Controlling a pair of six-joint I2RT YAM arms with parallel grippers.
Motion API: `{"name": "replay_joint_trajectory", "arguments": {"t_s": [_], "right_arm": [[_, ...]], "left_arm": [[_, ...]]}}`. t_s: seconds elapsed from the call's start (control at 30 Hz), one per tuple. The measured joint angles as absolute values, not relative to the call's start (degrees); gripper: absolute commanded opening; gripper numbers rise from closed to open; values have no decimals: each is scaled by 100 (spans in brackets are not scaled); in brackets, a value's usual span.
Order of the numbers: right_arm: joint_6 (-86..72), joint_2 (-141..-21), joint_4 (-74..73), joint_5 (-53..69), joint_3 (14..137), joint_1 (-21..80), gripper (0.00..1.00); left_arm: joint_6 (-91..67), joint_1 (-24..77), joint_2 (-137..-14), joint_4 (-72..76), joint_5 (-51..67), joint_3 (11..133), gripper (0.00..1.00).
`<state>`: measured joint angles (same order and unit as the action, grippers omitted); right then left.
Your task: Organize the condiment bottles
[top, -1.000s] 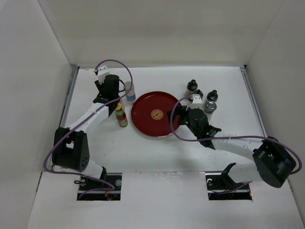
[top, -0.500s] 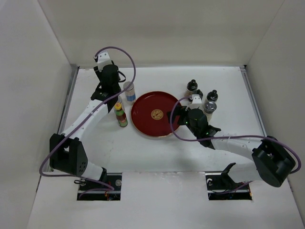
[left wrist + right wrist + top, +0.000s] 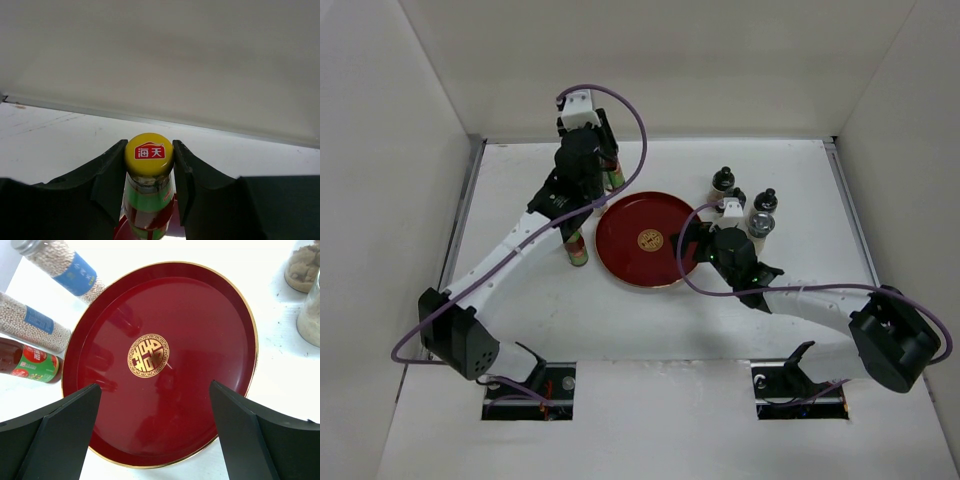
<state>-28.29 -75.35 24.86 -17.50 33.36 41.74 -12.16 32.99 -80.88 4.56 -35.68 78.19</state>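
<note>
My left claw (image 3: 149, 152) clenched on the neck of the yellow-capped green-and-red sauce bottle (image 3: 148, 205), near the far left rim of the red plate (image 3: 200, 315), my right claw (image 3: 154, 387) spread wide above that plate, black-capped bottles (image 3: 723, 181) standing on the counter (image 3: 650, 320) to its right

white table (image 3: 660, 325), plain white walls (image 3: 660, 70) on three sides

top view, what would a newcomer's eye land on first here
The round red plate with its gold emblem, at the centre of the scene. Next, the left gripper shut on a yellow-capped bottle just beyond the plate's far-left edge, while the right gripper hangs open by the plate's right edge.
</note>
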Motion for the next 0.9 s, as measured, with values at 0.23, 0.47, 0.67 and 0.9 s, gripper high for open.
{"name": "replay_joint_trajectory", "arguments": {"t_s": [0.23,0.47,0.67,0.9], "right_arm": [[-2832,-7435,2488,-1750,3336,4165,96],[-2832,-7395,2488,-1752,3336,4165,96],[-2832,-7358,2486,-1752,3328,4128,96],[-2832,-7308,2488,-1752,3326,4119,96]], "left_arm": [[-1192,3343,-8326,491,-3544,7841,15],[-1337,3610,-8877,714,-3439,7776,15],[-1546,3686,-9577,725,-3216,7760,15],[-1640,3658,-10084,768,-3087,7758,15]]}}
